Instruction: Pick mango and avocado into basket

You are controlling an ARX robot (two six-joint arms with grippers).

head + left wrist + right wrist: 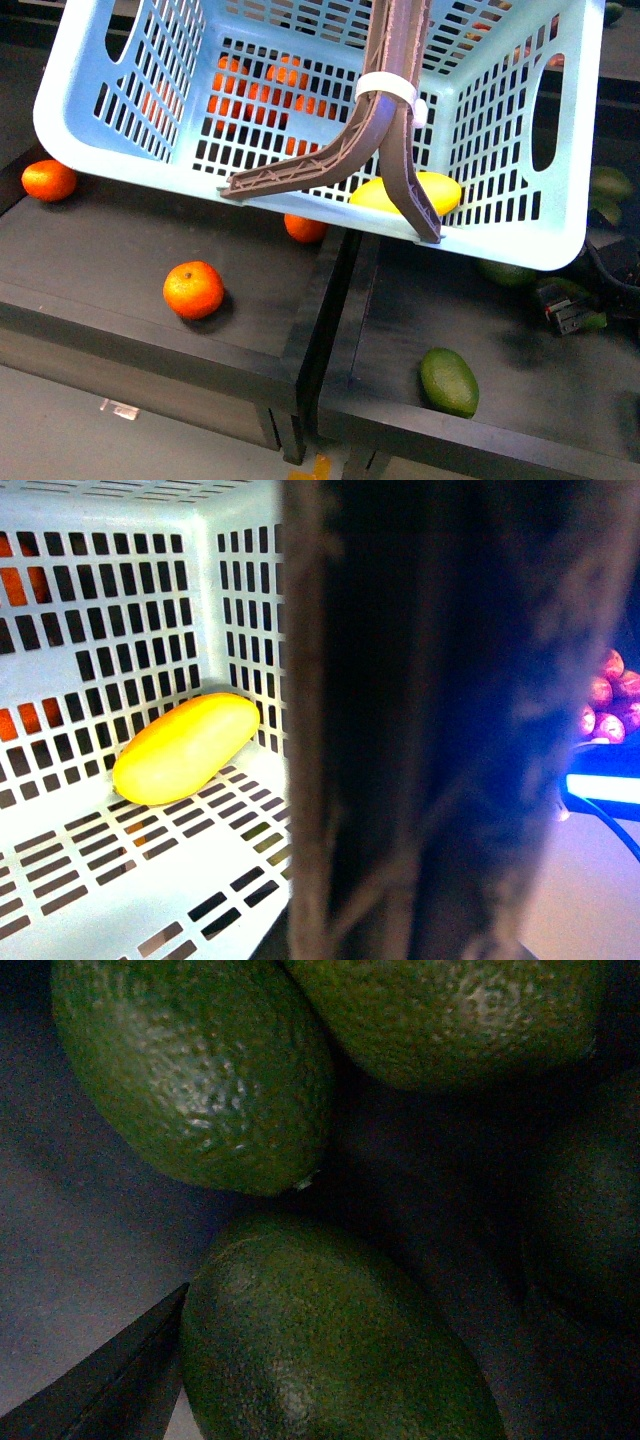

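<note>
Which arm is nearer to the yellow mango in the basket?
Left. It is at the handle of the basket, with the mango close by; the right arm is among avocados outside it.

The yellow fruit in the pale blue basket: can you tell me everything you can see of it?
It is a smooth, bright-yellow oblong mango. It lies on its side on the slotted floor of the pale teal plastic basket, in a corner close by the lattice walls. In the front view the brown basket handle crosses in front of its middle. No tool touches it.
</note>
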